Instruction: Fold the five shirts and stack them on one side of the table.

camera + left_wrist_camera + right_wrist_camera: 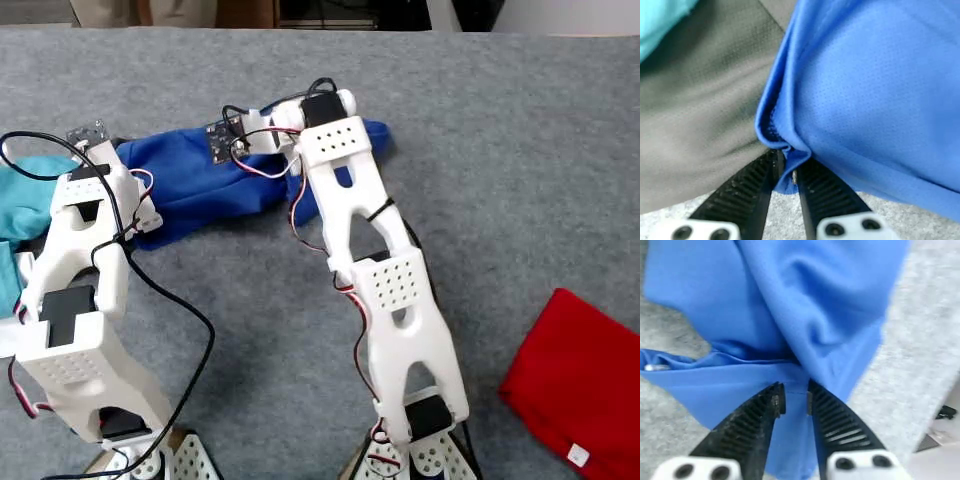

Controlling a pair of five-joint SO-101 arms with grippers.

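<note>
Grey table (520,150) carries a blue shirt (200,185), probably limp and light. The left end effector (788,172) clamps a fold at one end, a sensible hold; the right end effector (796,399) is open above the other.

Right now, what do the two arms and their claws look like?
The left arm and right arm are white shells with rows of small holes and black motors. A black cable loops off the left one; red and white wires run along the right. The left claw and right claw are black and ridged, on white bases.
</note>
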